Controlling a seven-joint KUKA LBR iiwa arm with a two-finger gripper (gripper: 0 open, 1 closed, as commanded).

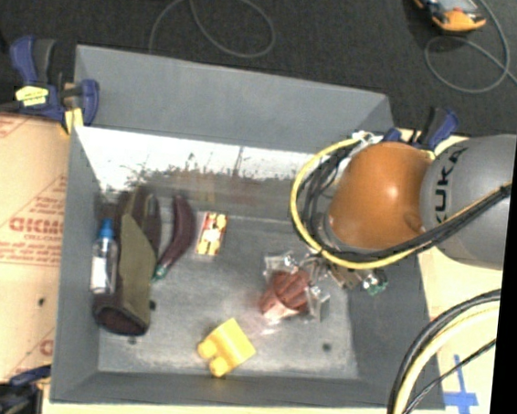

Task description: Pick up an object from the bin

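Observation:
My gripper hangs under the arm's orange cover in the right half of the bin. It is down at a reddish-brown lump in clear crinkled wrapping, touching the lump's upper right side. Part of that lump is hidden by the gripper. A yellow plastic block lies to the lower left of it near the bin's front wall. A small yellow and red packet lies further left, toward the back.
Along the left wall lie an olive and dark maroon cloth bundle, a white tube with a blue cap and a curved dark maroon piece with a green tip. Bare floor runs between these and the gripper.

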